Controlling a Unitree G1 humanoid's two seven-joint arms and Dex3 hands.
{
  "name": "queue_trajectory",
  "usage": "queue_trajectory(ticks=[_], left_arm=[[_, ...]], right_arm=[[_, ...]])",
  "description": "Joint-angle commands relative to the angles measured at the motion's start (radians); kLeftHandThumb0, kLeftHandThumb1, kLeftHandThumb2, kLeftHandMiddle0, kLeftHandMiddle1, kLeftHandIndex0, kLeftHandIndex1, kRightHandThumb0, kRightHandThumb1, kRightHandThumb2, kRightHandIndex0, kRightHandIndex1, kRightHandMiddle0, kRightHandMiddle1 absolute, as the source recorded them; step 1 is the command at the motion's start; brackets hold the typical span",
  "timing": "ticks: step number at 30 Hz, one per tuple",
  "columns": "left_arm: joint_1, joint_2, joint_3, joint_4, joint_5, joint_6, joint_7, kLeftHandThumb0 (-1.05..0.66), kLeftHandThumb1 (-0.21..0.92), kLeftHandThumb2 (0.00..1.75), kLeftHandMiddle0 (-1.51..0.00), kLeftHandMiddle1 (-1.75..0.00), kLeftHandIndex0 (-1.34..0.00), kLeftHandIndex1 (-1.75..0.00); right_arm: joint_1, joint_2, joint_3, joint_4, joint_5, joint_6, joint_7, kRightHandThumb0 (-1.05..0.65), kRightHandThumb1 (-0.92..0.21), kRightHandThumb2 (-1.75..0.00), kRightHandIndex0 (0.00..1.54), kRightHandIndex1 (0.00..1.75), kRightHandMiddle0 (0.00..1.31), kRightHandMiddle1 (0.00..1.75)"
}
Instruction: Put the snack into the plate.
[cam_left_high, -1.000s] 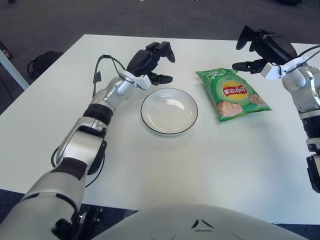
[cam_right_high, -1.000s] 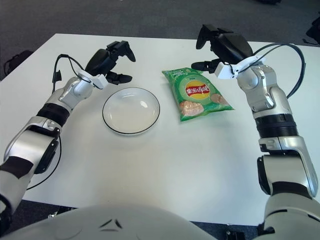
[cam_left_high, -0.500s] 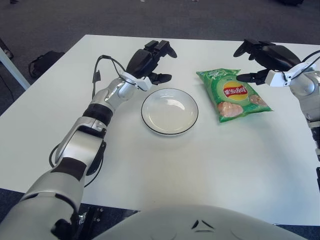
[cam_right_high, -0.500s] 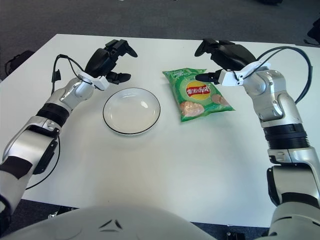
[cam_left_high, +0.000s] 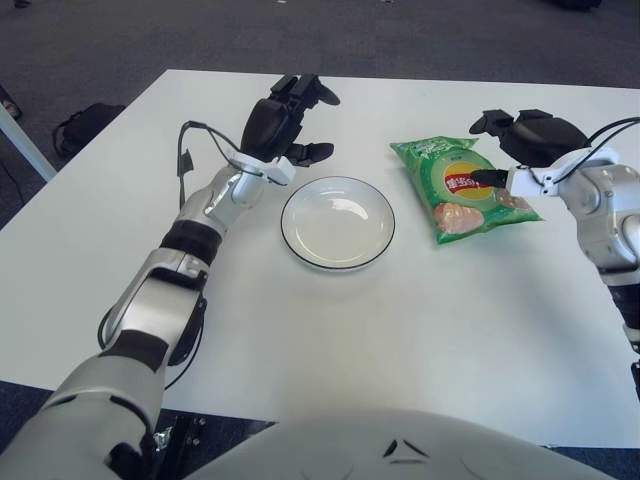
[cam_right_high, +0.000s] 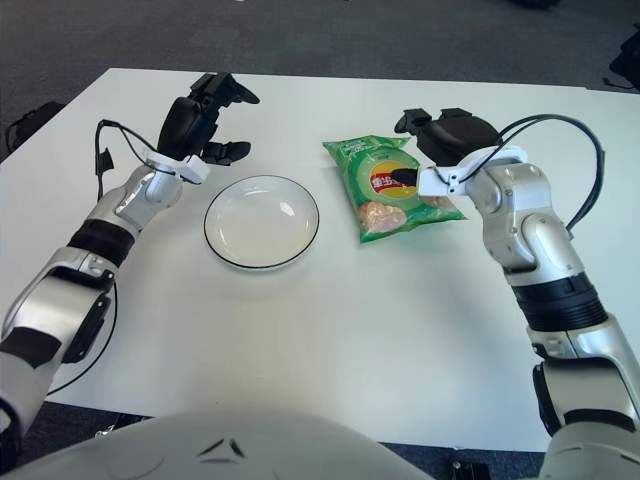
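A green snack bag (cam_left_high: 455, 190) lies flat on the white table, right of the white black-rimmed plate (cam_left_high: 338, 265), which holds nothing. My right hand (cam_left_high: 492, 150) hovers above the bag's far right corner. Its fingers are spread over the bag's back edge and its thumb (cam_right_high: 402, 178) is above the bag's printed face, not closed around it. My left hand (cam_left_high: 305, 120) hovers beyond the plate's far left side, fingers spread and holding nothing.
The white table (cam_left_high: 420, 330) extends toward me from the plate and bag. Its left edge drops to dark carpet, where a black bag (cam_left_high: 85, 125) lies on the floor.
My right hand has come down and toward me from above the table's far right to above the bag's far right corner. My left hand tilted up and slightly left.
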Motion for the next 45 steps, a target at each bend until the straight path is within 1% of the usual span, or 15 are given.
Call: queue_trajectory(ticks=[1,2,4,7,14,17,18,19,21,24,28,30,35,40,45], left_arm=[[0.021,0.007,0.022,-0.03,-0.017,0.016,0.022,-0.52,0.89,0.77,-0.38,-1.43,-0.18,-1.38],[0.026,0.006,0.025,-0.038,-0.015,0.015,0.032,-0.52,0.89,0.77,-0.38,-1.44,-0.18,-1.38],[0.04,0.007,0.033,-0.058,-0.014,0.013,0.045,-0.51,0.87,0.79,-0.38,-1.44,-0.18,-1.4],[0.052,0.005,0.035,-0.074,-0.012,0.015,0.058,-0.5,0.84,0.82,-0.38,-1.46,-0.18,-1.41],[0.071,0.006,0.04,-0.103,-0.008,0.012,0.076,-0.49,0.82,0.84,-0.36,-1.46,-0.18,-1.42],[0.079,0.008,0.042,-0.111,-0.001,0.009,0.094,-0.48,0.81,0.85,-0.36,-1.44,-0.19,-1.43],[0.081,0.009,0.042,-0.113,0.0,0.01,0.097,-0.44,0.85,0.73,-0.36,-1.42,-0.19,-1.54],[0.082,0.011,0.043,-0.116,0.006,0.01,0.105,-0.4,0.87,0.66,-0.37,-1.41,-0.19,-1.62],[0.086,0.015,0.043,-0.12,0.014,0.009,0.12,-0.38,0.9,0.59,-0.37,-1.39,-0.19,-1.68],[0.092,0.017,0.043,-0.127,0.021,0.006,0.135,-0.36,0.91,0.54,-0.37,-1.36,-0.19,-1.72],[0.099,0.022,0.043,-0.13,0.023,-0.002,0.147,-0.35,0.92,0.52,-0.39,-1.35,-0.19,-1.74],[0.104,0.027,0.044,-0.132,0.026,-0.008,0.156,-0.35,0.92,0.52,-0.39,-1.34,-0.19,-1.74],[0.123,0.04,0.052,-0.152,0.025,-0.027,0.17,-0.35,0.92,0.52,-0.4,-1.3,-0.19,-1.75],[0.144,0.052,0.067,-0.177,0.018,-0.044,0.176,-0.35,0.92,0.52,-0.41,-1.27,-0.2,-1.75],[0.162,0.062,0.087,-0.208,0.014,-0.055,0.182,-0.35,0.92,0.51,-0.41,-1.26,-0.2,-1.74]], right_arm=[[0.009,0.013,0.048,-0.074,-0.152,0.048,0.021,-1.04,-0.92,-1.01,0.13,1.56,0.0,0.47],[0.01,0.014,0.059,-0.088,-0.189,0.057,0.034,-1.04,-0.92,-1.02,0.14,1.58,0.0,0.47],[0.01,0.014,0.074,-0.102,-0.243,0.066,0.056,-1.05,-0.92,-1.05,0.2,1.68,0.0,0.43],[0.01,0.02,0.084,-0.111,-0.298,0.073,0.089,-1.05,-0.92,-1.07,0.27,1.72,0.0,0.4],[-0.007,0.055,0.091,-0.111,-0.371,0.075,0.156,-1.05,-0.92,-1.1,0.46,1.74,0.0,0.36],[-0.031,0.07,0.101,-0.092,-0.392,0.074,0.21,-1.05,-0.92,-1.12,0.55,1.75,0.0,0.34],[-0.036,0.074,0.103,-0.088,-0.398,0.073,0.223,-1.05,-0.92,-1.13,0.58,1.75,0.0,0.33],[-0.046,0.077,0.109,-0.082,-0.408,0.069,0.242,-1.05,-0.92,-1.13,0.6,1.75,0.0,0.33],[-0.066,0.084,0.122,-0.069,-0.425,0.059,0.274,-1.05,-0.92,-1.14,0.63,1.75,0.0,0.32],[-0.091,0.094,0.139,-0.046,-0.436,0.043,0.305,-1.05,-0.92,-1.15,0.68,1.75,0.0,0.3],[-0.122,0.132,0.17,0.02,-0.444,0.038,0.306,-1.05,-0.92,-1.16,0.76,1.75,0.0,0.27],[-0.132,0.148,0.181,0.064,-0.437,0.034,0.296,-1.05,-0.92,-1.16,0.76,1.75,0.0,0.27],[-0.149,0.161,0.195,0.133,-0.423,0.023,0.283,-1.05,-0.92,-1.16,0.71,1.75,0.0,0.28],[-0.15,0.172,0.198,0.161,-0.407,0.021,0.297,-1.05,-0.92,-1.17,0.72,1.69,0.0,0.35],[-0.145,0.186,0.198,0.174,-0.388,0.034,0.323,-1.04,-0.92,-1.2,0.75,1.61,0.0,0.46]])
